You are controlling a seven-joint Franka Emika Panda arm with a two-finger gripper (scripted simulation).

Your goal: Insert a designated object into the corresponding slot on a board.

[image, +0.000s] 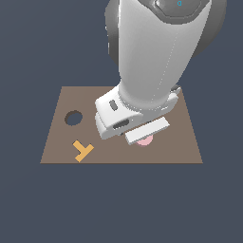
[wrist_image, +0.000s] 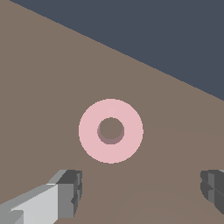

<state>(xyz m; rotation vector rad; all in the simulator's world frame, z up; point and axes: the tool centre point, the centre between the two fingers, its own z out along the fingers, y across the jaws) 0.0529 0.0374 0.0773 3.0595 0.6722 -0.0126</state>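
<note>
My gripper [wrist_image: 141,188] hung low over the brown board [image: 185,137], fingers [wrist_image: 70,192] spread wide and holding nothing. The pale-pink ring [wrist_image: 110,131] lay flat on the board beneath me, near its front edge, well right of the orange Y-piece [image: 82,150] and round hole [image: 73,117].

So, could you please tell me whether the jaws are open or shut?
Open: the gripper has its fingers spread apart beside the untouched pink ring.

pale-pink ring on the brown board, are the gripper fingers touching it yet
Apart. In the wrist view the flat pale-pink ring lies ahead of the open gripper, with bare brown board showing between it and both fingers.
</note>
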